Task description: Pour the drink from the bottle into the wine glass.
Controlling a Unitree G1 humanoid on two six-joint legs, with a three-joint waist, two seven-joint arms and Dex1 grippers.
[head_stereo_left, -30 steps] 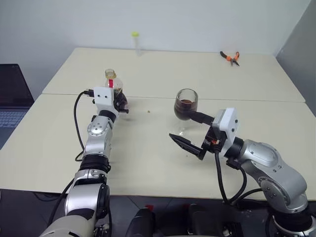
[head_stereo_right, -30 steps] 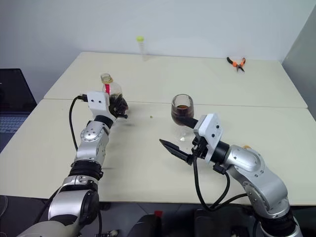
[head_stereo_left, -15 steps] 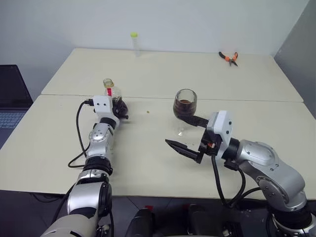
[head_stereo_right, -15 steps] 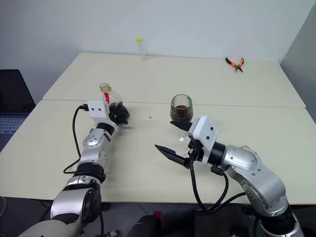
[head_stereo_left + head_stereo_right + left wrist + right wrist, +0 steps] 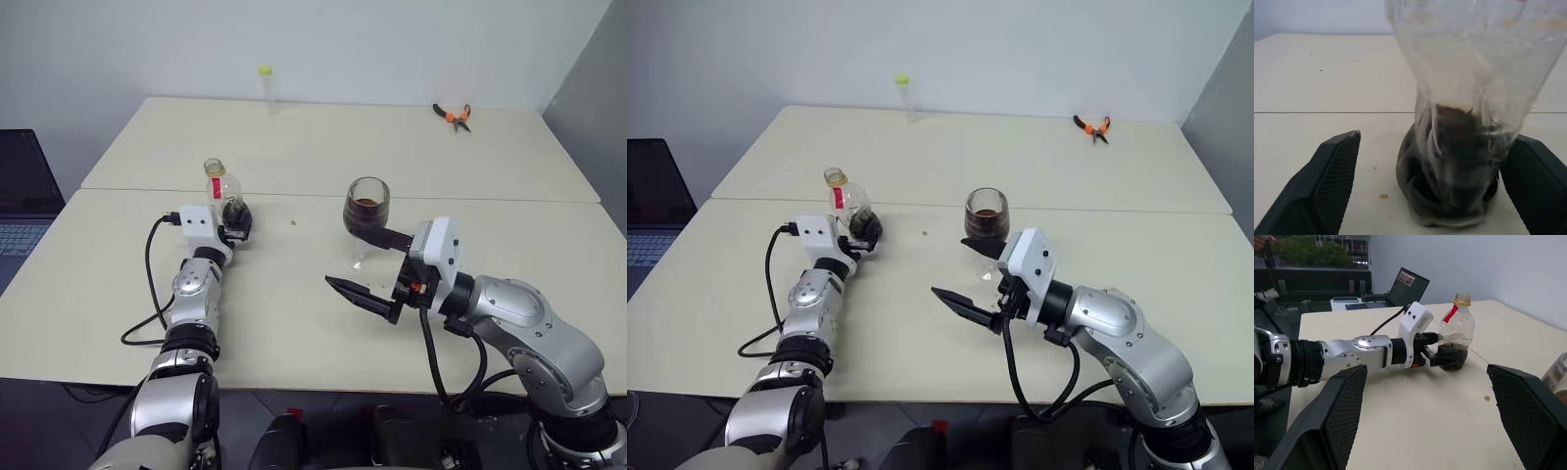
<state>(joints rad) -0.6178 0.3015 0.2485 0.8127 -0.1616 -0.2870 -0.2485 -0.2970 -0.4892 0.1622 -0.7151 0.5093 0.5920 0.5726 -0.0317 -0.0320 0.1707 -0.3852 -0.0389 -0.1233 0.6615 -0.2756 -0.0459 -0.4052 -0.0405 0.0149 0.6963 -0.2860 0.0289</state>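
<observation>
The bottle [image 5: 222, 190] stands upright and uncapped on the table, with a little dark drink [image 5: 1459, 147] in its bottom. My left gripper [image 5: 233, 216] is open around its base, one finger [image 5: 1327, 186] clearly off the plastic, the other finger [image 5: 1540, 183] close beside it. The wine glass [image 5: 368, 208] stands to the right, its bowl holding dark drink. My right gripper [image 5: 345, 257] hangs open just in front of the glass, one finger by the bowl, nothing between the fingers. The right wrist view shows the bottle [image 5: 1456, 337] and the glass's edge [image 5: 1559, 374].
A slim tube with a yellow-green cap [image 5: 266, 86] stands at the table's far edge. Orange-handled pliers [image 5: 456, 114] lie at the far right. A laptop [image 5: 24, 196] sits on a surface to the left. A seam [image 5: 490, 199] runs across the table.
My left gripper has opened and let go of the bottle, which went from being held just above the table to standing upright on it. The left hand sank a little. The right arm stayed put.
</observation>
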